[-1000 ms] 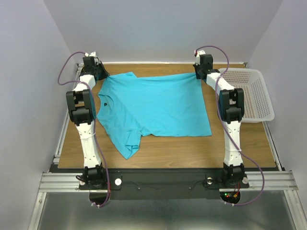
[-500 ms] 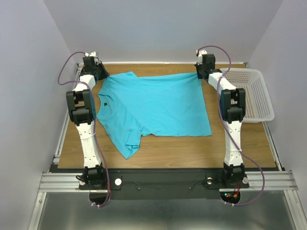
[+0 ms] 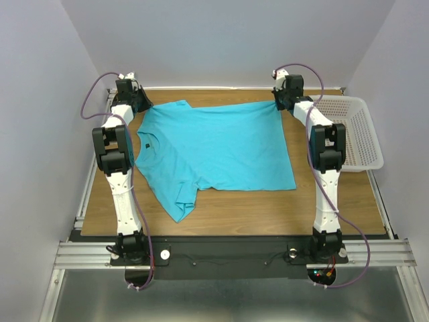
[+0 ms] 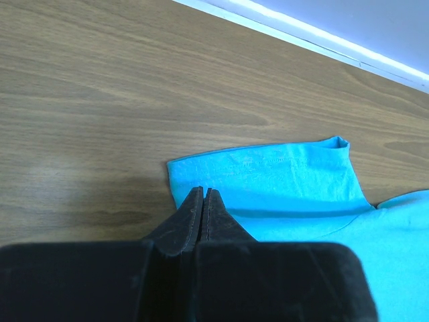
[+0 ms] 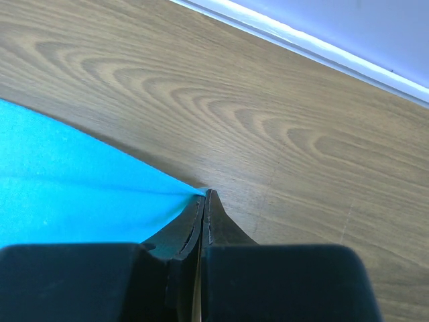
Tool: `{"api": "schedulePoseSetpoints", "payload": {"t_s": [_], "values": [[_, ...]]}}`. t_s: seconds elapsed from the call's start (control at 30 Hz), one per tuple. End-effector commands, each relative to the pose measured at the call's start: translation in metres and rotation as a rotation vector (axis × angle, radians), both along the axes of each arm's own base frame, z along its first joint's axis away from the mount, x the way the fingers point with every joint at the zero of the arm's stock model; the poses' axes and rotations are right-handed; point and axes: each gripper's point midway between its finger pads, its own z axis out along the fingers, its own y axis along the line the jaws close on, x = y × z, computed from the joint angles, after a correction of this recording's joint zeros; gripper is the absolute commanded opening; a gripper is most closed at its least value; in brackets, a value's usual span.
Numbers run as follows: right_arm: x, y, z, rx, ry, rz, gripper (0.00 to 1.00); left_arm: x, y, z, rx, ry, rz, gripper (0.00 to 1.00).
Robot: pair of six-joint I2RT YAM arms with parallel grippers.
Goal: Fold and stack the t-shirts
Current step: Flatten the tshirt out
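Note:
One turquoise-blue t-shirt (image 3: 214,147) lies spread on the wooden table (image 3: 268,208), its neck with the dark label to the left and a sleeve pointing to the near edge. My left gripper (image 3: 139,104) is at the shirt's far left corner. In the left wrist view it (image 4: 203,192) is shut, its tips over the edge of the far sleeve (image 4: 281,174). My right gripper (image 3: 278,102) is at the far right corner. In the right wrist view it (image 5: 204,194) is shut on the shirt's corner (image 5: 80,194), which runs taut into the tips.
A white plastic mesh basket (image 3: 355,134) stands on the table's right side, just beside the right arm. A white rail (image 4: 322,40) runs along the table's far edge, with the back wall close behind both grippers. Bare wood shows in front of the shirt.
My right gripper has hardly moved, and the shirt's far right corner is where it was. The left gripper has not moved.

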Motion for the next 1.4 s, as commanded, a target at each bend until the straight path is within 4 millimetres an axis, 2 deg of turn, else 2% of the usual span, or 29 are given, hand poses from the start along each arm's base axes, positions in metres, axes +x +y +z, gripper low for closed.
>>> {"api": "schedulePoseSetpoints", "payload": {"t_s": [0.0, 0.37, 0.67, 1.37], "values": [[0.009, -0.003, 0.047, -0.005, -0.111, 0.035, 0.01, 0.012, 0.003, 0.044, 0.023, -0.11, -0.015, 0.0], [0.009, -0.008, 0.045, -0.013, -0.107, 0.026, 0.01, 0.012, 0.005, 0.04, 0.021, -0.1, -0.01, 0.0], [0.006, -0.005, 0.042, -0.008, -0.098, 0.039, 0.01, 0.008, 0.004, 0.029, 0.018, -0.076, -0.01, 0.0], [0.003, 0.0, 0.038, 0.011, -0.086, 0.059, 0.01, 0.009, 0.004, 0.021, 0.02, -0.061, -0.01, 0.01]]}}
